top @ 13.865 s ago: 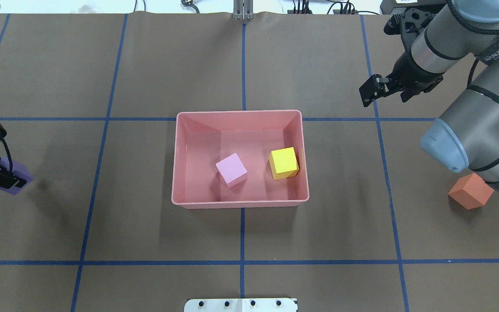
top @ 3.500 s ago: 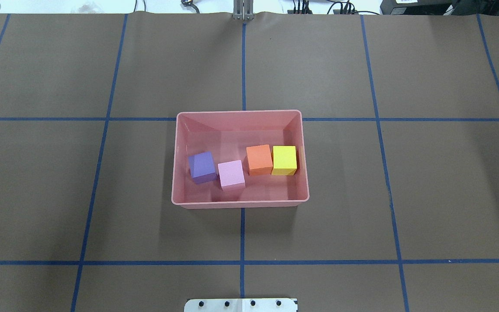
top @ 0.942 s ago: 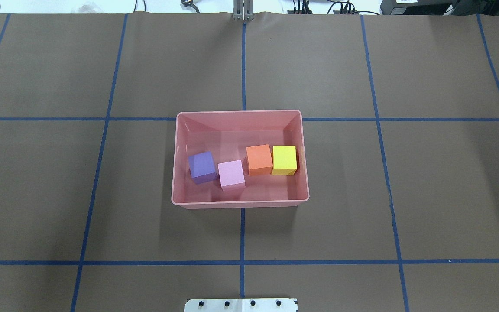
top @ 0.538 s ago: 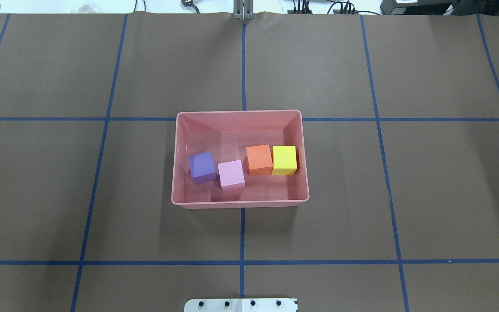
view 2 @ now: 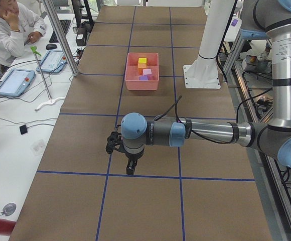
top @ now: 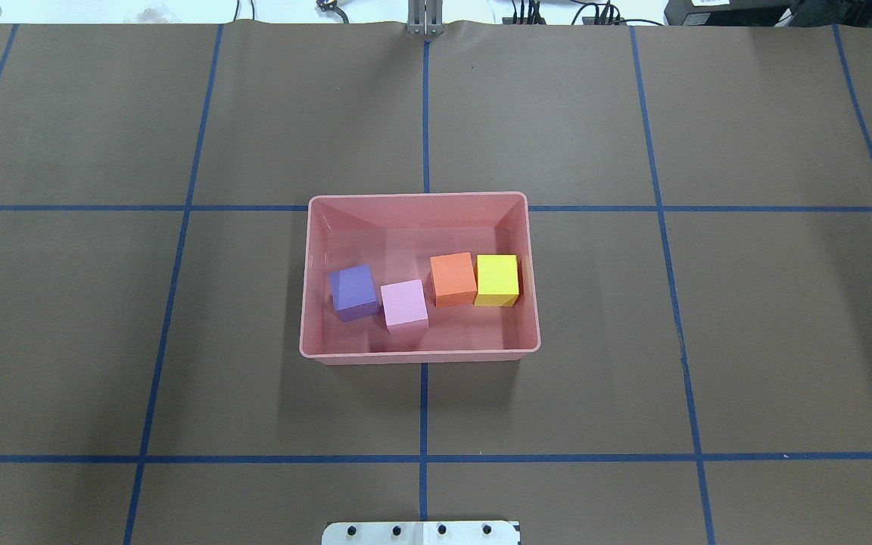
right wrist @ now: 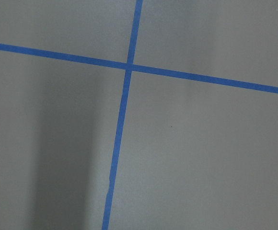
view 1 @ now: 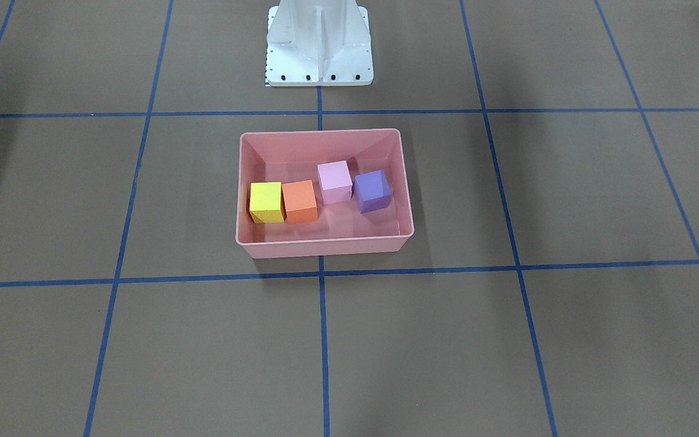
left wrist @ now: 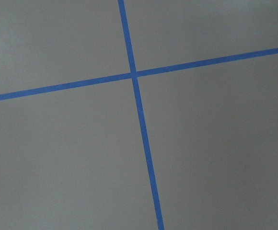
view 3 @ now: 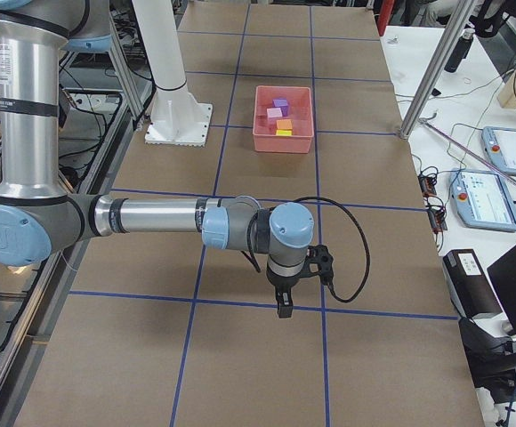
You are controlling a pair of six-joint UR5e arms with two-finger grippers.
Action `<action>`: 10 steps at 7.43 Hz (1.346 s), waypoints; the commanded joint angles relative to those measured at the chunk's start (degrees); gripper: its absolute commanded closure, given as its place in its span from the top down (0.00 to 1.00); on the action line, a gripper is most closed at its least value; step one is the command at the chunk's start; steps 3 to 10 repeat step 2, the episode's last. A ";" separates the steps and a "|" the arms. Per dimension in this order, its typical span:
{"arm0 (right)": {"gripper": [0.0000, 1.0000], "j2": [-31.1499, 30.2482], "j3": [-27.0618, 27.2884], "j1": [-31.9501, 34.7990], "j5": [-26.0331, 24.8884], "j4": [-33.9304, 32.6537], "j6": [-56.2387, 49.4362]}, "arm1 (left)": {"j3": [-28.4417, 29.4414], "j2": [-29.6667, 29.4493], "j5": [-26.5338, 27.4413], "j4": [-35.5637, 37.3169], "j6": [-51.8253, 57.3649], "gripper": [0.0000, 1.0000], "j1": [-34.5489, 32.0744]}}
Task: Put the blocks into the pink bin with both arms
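Observation:
The pink bin (top: 419,354) sits at the table's middle and also shows in the front view (view 1: 324,247). Inside lie the purple block (top: 353,291), pale pink block (top: 404,304), orange block (top: 453,278) and yellow block (top: 497,278) in a loose row. Both arms are out of the overhead and front views. My left gripper (view 2: 129,169) shows only in the exterior left view, far from the bin; I cannot tell its state. My right gripper (view 3: 284,307) shows only in the exterior right view, far from the bin; I cannot tell its state. Both wrist views show only the mat.
The brown mat carries a blue tape grid (top: 423,457). The white robot base (view 1: 319,45) stands behind the bin. Operators' desks with tablets (view 2: 15,81) and a person (view 2: 7,30) line one long side; a post (view 3: 431,76) stands at the table's edge.
Since 13.9 s ago the purple and orange blocks have gone from the table into the bin and both arms have left the overhead view. Nothing has moved in the last second.

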 commanded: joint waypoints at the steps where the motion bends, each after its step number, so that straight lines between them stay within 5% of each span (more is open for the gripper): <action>1: 1.00 0.00 0.00 -0.09 0.00 0.00 0.00 | 0.00 0.00 0.00 0.00 0.00 1.00 0.00; 10: 1.00 0.00 0.00 -0.09 0.00 0.00 0.00 | 0.09 0.00 0.00 0.00 0.00 1.00 0.00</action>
